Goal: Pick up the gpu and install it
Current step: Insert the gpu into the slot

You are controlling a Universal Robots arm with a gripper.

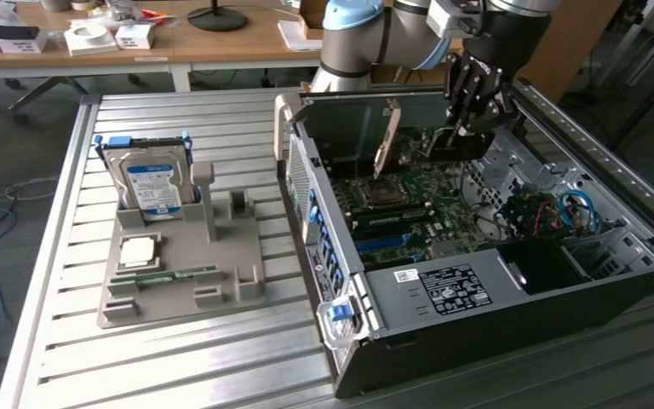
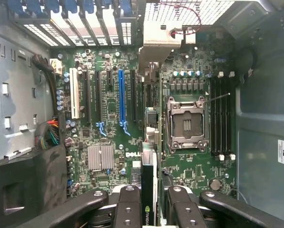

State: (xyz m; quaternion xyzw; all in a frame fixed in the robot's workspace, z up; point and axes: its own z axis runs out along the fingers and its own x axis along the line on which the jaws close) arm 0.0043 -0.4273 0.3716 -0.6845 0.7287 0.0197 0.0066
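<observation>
The claw (image 1: pixel 465 129) reaches down into the open computer case (image 1: pixel 475 290) and is clamped on the gpu (image 1: pixel 460 148). The card is held on edge inside the case, above the green board (image 1: pixel 418 213). In the wrist view the fingers (image 2: pixel 127 204) press on both flat sides of the gpu (image 2: pixel 147 183). Whether its lower edge touches the board cannot be told. Outside the case, on the exterior view's left, a grey tray (image 1: pixel 180 294) carries the hard drive (image 1: pixel 151 187) upright and a memory stick (image 1: pixel 174 275) lying flat.
</observation>
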